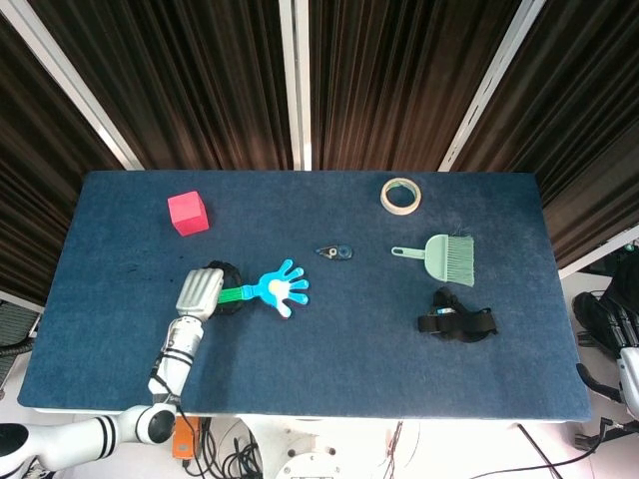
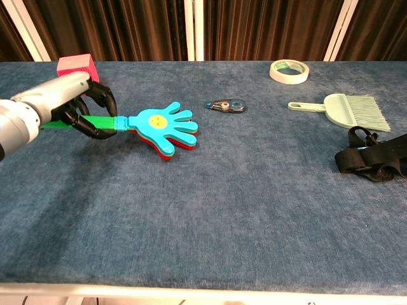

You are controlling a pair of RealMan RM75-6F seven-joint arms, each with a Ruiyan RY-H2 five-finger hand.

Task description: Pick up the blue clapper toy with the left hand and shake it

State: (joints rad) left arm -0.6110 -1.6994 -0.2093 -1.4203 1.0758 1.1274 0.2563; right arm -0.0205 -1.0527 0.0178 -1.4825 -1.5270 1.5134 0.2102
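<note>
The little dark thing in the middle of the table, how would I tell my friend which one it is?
Start at the long blue cloth-covered table and go to the middle of its far half. There, between the blue hand-shaped clapper toy and the pale green plastic hand brush, lies a small dark grey and blue teardrop-shaped gadget. It is the smallest thing there, lying flat and alone.

blue cloth table (image 1: 329, 339) carries pink cube (image 1: 188, 213), tape roll (image 1: 400, 195), green brush (image 1: 439, 256), black strap (image 1: 456, 321) (bunched up).
</note>
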